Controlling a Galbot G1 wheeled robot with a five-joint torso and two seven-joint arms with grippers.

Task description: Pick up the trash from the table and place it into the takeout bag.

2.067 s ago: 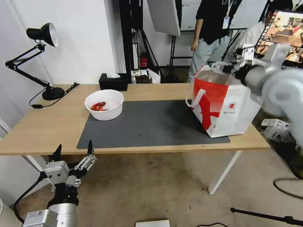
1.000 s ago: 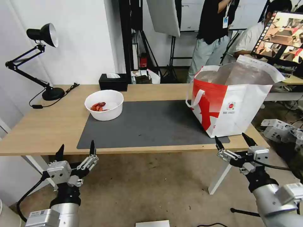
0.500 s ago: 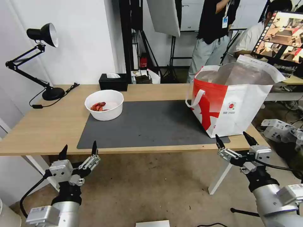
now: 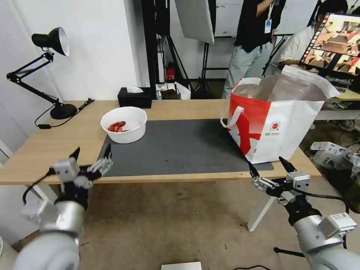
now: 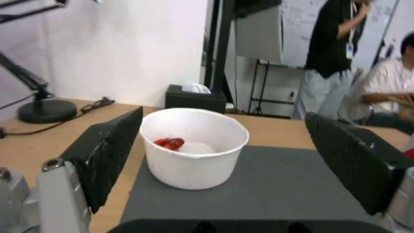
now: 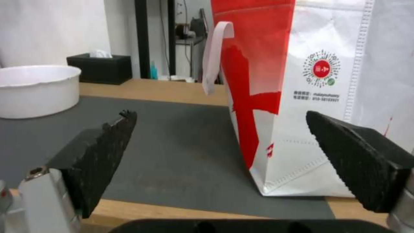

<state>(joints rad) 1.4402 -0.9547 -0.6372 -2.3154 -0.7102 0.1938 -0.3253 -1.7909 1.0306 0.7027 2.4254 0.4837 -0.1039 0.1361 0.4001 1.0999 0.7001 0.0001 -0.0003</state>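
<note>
Left gripper [image 4: 91, 159] wide apart at the near desk [image 4: 52, 144] edge, bowl [image 4: 124, 124] straight ahead and closest to this arm. Right gripper [image 4: 267, 169] also apart, low by the bag [image 4: 279, 123], well off from the bowl.

The left gripper [image 4: 91, 152] has risen from below the table edge, lower left of the head view, to the table's [image 4: 56, 150] near edge, fingers spread wide (the white bowl [image 5: 194, 149] sits between them in the left wrist view). The right gripper [image 4: 265, 167] has moved down from the bag's top, also spread.
</note>
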